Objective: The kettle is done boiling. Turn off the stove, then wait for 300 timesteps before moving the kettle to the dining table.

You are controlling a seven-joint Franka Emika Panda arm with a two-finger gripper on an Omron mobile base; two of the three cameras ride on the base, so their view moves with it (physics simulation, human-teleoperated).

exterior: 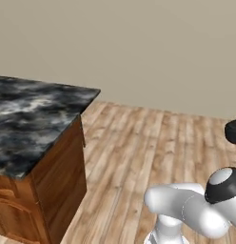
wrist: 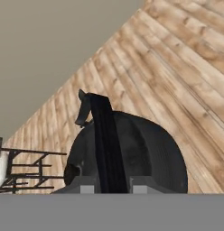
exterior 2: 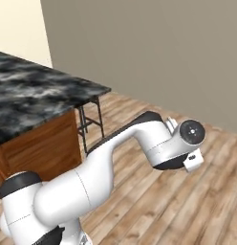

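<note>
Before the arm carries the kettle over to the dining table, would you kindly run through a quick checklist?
1. Gripper shut on the kettle's handle: ok.
2. Kettle off the floor, carried over the wood floor: ok.
3. Dining table in reach of view, to the left: ok.
4. Near corner of the tabletop free for setting down: ok.
5. Stool by the table out of the path: cannot tell.
6. Stove off: cannot tell.

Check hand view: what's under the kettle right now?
Under the kettle there is wood plank floor, no counter or table. It hangs from the gripper, jaws shut on its handle. The floor patch directly beneath is covered by the kettle's body.
</note>
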